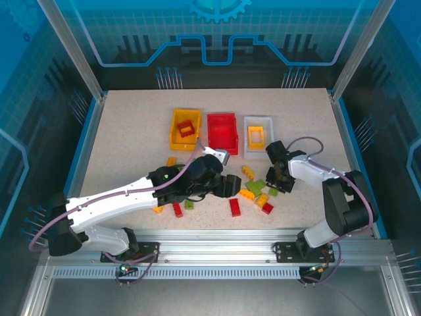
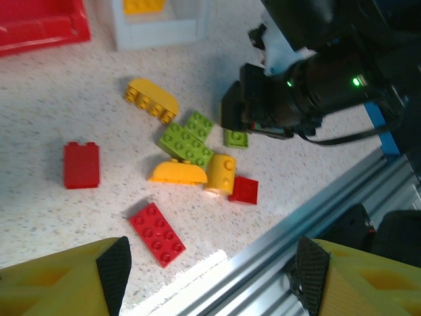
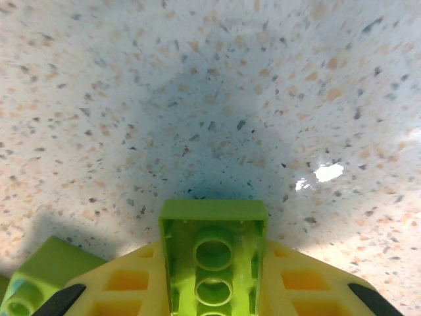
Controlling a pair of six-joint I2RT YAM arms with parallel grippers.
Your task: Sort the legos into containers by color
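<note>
My right gripper is shut on a light green lego, whose hollow underside faces the camera, close above the speckled table. From above, that gripper sits at the right edge of the brick pile. My left gripper is open, its pads wide apart high over the middle of the table, with a flat red lego just ahead. The left gripper hovers left of the pile. At the back stand the yellow-orange bin, red bin and white bin.
The yellow-orange bin holds a red brick; the white bin holds a yellow-orange one. Loose red, green and yellow bricks lie around the left arm. A metal rail runs along the near edge.
</note>
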